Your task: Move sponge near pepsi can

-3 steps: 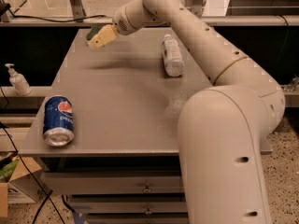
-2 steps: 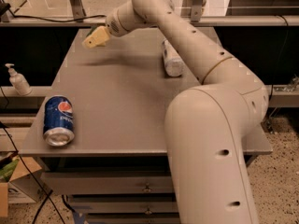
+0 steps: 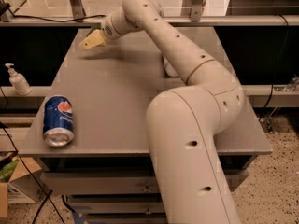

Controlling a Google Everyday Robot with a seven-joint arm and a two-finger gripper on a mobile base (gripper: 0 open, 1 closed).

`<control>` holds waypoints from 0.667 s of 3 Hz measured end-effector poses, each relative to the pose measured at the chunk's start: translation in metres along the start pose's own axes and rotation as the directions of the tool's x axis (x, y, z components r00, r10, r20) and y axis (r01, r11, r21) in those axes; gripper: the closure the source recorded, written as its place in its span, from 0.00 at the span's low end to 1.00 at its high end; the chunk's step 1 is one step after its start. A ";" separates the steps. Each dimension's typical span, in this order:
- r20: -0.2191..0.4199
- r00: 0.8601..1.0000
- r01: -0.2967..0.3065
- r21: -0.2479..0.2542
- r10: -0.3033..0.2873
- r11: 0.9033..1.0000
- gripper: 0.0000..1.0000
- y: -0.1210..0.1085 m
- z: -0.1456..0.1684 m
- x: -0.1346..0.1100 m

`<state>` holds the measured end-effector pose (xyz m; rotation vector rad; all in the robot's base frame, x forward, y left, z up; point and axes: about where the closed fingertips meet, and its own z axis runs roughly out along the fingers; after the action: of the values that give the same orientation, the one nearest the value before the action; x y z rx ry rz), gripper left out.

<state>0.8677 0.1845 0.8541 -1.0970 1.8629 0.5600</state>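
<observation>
The pepsi can (image 3: 58,121) is blue with the round logo. It lies on its side at the front left corner of the grey table (image 3: 117,101), silver end toward me. My gripper (image 3: 91,40) hovers over the table's far left part, well beyond the can. It is open, and its fingertips are pale yellow. Its shadow falls on the table just under it.
A clear plastic bottle (image 3: 169,67) with a white label lies on the table's far right part, mostly hidden behind my arm. A soap dispenser (image 3: 17,80) stands on a ledge left of the table. A cardboard box (image 3: 9,181) sits on the floor at lower left.
My gripper has moved left along the table's far side, still open. The can and bottle have not moved.
</observation>
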 end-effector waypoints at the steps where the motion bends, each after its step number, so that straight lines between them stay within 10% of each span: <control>1: -0.016 1.000 -0.024 0.017 0.025 1.000 0.00 -0.006 0.012 0.006; 2: -0.037 0.999 -0.032 0.032 0.033 0.999 0.17 -0.010 0.016 0.010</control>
<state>0.8811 0.1866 0.8378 -1.0653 1.9191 0.5306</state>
